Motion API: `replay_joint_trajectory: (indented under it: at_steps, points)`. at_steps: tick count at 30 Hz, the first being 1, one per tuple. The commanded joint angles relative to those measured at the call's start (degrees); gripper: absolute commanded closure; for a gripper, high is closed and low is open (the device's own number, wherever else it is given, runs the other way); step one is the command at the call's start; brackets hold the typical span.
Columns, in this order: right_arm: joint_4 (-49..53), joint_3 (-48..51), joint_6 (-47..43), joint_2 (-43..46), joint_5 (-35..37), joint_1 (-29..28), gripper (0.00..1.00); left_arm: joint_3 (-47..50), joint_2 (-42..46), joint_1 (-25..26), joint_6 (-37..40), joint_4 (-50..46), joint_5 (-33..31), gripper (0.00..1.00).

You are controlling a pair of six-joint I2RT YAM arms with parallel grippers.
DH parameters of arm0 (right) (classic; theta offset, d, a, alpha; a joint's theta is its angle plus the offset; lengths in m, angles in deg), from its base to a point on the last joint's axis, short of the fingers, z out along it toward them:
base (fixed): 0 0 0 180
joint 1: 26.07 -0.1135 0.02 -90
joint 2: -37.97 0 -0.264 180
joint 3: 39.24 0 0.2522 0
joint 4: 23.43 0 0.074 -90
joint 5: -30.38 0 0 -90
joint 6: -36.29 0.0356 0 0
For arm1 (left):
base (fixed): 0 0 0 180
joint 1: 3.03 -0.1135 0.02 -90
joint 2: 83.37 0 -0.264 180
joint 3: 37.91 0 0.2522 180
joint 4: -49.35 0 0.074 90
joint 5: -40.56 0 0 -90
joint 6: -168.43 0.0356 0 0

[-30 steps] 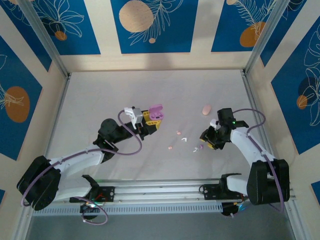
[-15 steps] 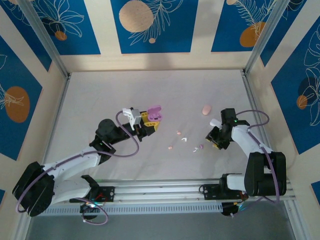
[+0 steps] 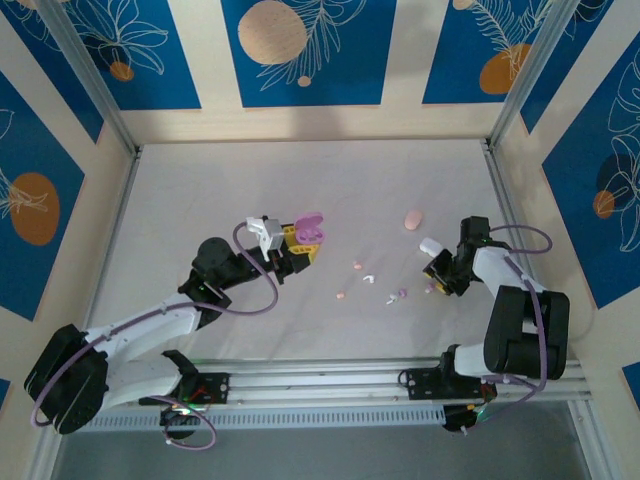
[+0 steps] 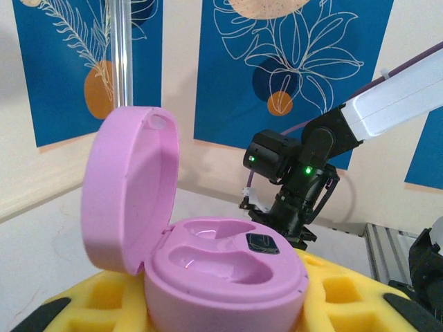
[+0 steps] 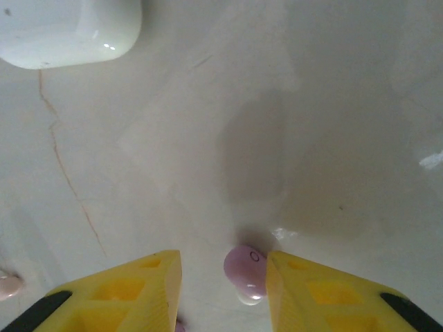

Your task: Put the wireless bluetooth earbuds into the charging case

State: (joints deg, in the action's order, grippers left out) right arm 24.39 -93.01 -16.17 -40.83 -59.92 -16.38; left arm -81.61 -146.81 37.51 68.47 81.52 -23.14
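My left gripper (image 3: 297, 243) (image 4: 225, 315) is shut on the base of the pink-purple charging case (image 3: 310, 229) (image 4: 225, 259). The case is held off the table with its lid up and both wells empty. My right gripper (image 3: 438, 282) (image 5: 223, 277) points down at the table, open. A light purple earbud (image 5: 247, 272) lies between its yellow fingers, against the right one and well apart from the left one. More earbuds lie loose mid-table: a pink one (image 3: 357, 265), a white one (image 3: 368, 278), another pink one (image 3: 342, 296) and a purple one (image 3: 402, 293).
A white case (image 3: 430, 246) (image 5: 69, 31) lies shut just beyond the right gripper. A peach case (image 3: 413, 219) sits farther back. The cell's right frame post (image 3: 500, 200) stands close to the right arm. A pale pink piece (image 5: 7, 285) lies at the left edge of the right wrist view.
The right gripper has swung right, away from the loose earbuds toward the white case, and its jaws have narrowed. The left arm drew back slightly with the case.
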Motion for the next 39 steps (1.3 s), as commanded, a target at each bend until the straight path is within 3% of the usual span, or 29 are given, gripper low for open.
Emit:
replay_joint_trajectory:
  at_steps: [1, 16, 39]
  points:
    - [0.43, 0.83, -0.23, -1.16, -1.58, 0.25, 0.61, -1.44, 1.56, 0.60, 1.10, 0.21, 0.77, 0.75]
    - [-0.74, 2.32, 0.70, -1.05, -4.47, -0.86, 0.66, -1.79, 0.86, 0.54, 0.84, -0.23, 0.77, 0.75]
    - [-0.76, -0.72, -2.49, -2.23, -7.18, -5.93, 0.64, -2.32, 0.33, 0.59, 0.25, -0.75, 0.98, 0.75]
